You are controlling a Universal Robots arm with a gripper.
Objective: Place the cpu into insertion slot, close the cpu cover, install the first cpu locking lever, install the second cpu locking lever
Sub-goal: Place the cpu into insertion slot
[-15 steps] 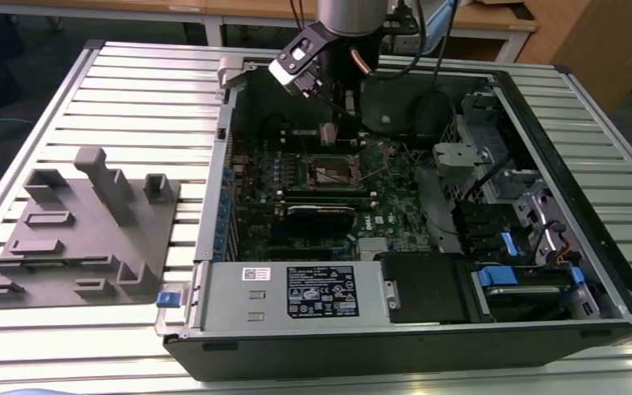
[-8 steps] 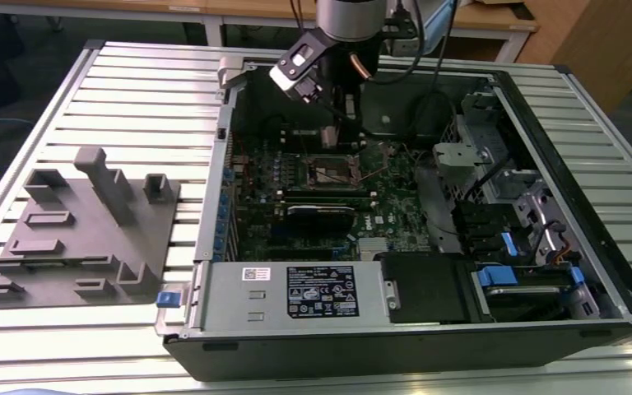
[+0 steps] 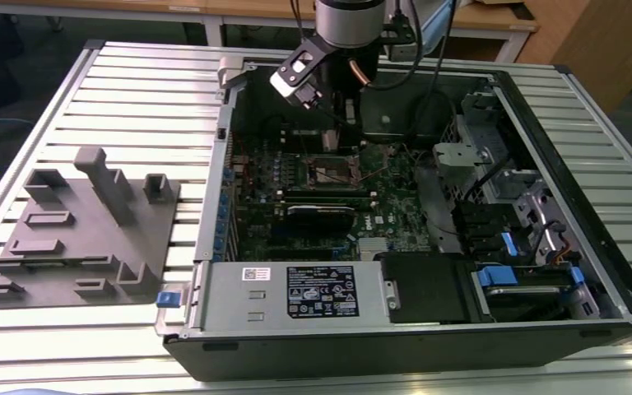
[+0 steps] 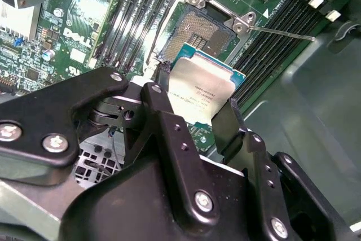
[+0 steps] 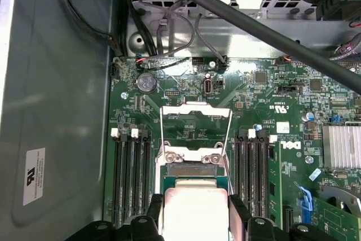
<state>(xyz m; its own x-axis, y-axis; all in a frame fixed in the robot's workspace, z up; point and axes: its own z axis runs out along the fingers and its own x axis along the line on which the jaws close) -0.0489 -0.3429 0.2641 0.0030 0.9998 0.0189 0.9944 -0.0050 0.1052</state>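
The gripper (image 4: 194, 93) is clamped on the cpu (image 4: 206, 80), with matte black fingers (image 4: 163, 100) pressing opposite edges of the flat, square, dull silver chip. Just beyond the gripper, the second wrist view shows the insertion slot (image 4: 200, 29), a dark contact grid in a silvery rim, uncovered. The first wrist view adds the cpu cover (image 5: 196, 105), a thin metal frame standing open past it. The exterior view shows the open black computer case (image 3: 404, 358) holding them.
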